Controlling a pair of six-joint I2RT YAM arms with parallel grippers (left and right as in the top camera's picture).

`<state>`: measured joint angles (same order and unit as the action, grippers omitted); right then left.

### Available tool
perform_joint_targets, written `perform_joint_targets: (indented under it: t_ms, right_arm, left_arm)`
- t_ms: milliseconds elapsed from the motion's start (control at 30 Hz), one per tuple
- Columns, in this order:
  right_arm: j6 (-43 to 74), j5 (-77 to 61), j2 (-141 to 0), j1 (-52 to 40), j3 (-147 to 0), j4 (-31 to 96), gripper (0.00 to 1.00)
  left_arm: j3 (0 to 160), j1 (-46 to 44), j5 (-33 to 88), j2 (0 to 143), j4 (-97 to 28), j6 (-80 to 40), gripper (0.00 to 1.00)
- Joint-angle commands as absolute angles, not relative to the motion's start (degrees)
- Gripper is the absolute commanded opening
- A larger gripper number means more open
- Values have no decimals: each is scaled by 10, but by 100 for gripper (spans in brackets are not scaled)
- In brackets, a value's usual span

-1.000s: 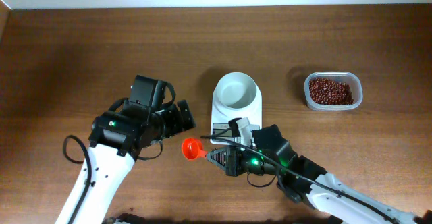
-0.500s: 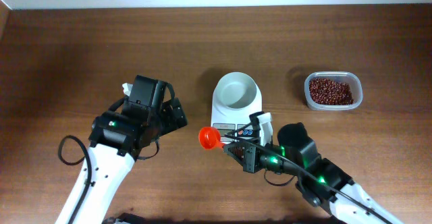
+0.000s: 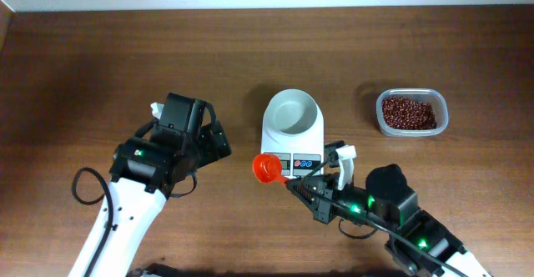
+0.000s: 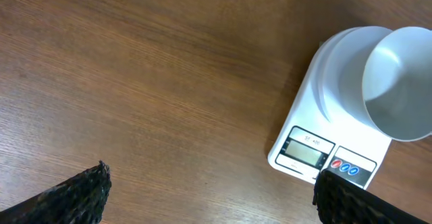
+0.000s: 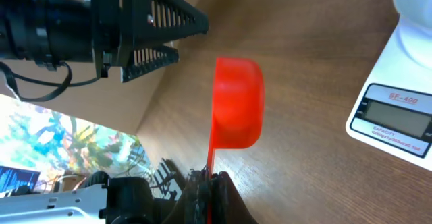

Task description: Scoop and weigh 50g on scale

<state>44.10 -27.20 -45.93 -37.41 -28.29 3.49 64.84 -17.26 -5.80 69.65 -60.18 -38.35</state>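
grips the thin handle of the orange scoop (image 3: 266, 168) in the right pincer (image 3: 292, 182), jaws pinched narrow on it. carries the cup just ahead of the fingertips, above bare wood, looking empty from above. finds the scale (image 3: 279, 156) just beside that pincer, toward the back of the table, display and blue buttons nearest the tips, with the white bowl (image 3: 292, 113) beyond them and showing nothing inside. finds the beans (image 3: 409, 113) well apart from the pincer, off to its right past the scale, heaped in the clear tub (image 3: 380, 120). holds the left pincer (image 3: 219, 141) spread wide over bare table, gripping nothing, with the scale ahead of it and to its right in the wrist view.

judged as an early step: scoop in hand, no beans taken, nothing weighed. calls next for swinging the right pincer away from the scale's front and across to the tub, dipping the cup into the heap, then lifting it level. needs care in passing the scale, since a knock from cup or wrist could shift the bowl or upset the reading. needs small pours after that, watching the display climb toward the target weight.
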Motion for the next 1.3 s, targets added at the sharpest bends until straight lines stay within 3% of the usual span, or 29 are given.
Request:
perform_joint_targets:
  t_ms: [0,33,67,133,367,567,767,933,1067,1267]
  right_arm:
    - [432,-256,-431,-350,-292,56,4]
    - [432,-256,-425,-340,-292,62,4]
    - [432,-256,-419,-329,-292,68,4]
    - [432,-258,-406,-305,-292,77,4]
    - [425,-278,-378,-264,-292,115,4]
    - [417,-278,-365,-226,-292,136,4]
    - [392,-279,-354,-148,-292,146,4]
    - [392,-298,-352,-93,-292,146,4]
    - [392,-298,-352,-69,-292,146,4]
    - [392,-298,-352,-12,-292,141,4]
  left_arm:
    - [657,-171,-27,705,-600,-377,66]
    - [657,-171,-22,707,-599,-377,45]
    - [657,-171,-13,708,-597,-377,34]
    - [657,-171,2,709,-589,-377,0]
    - [655,-236,12,728,-540,-375,0]
    - [636,-361,11,796,-460,-199,0]
    - [636,-427,11,874,-414,-113,0]
    - [636,-467,-10,940,-375,-29,0]
    - [636,-480,-80,980,-344,-29,0]
    - [636,-480,-80,1023,-326,-30,0]
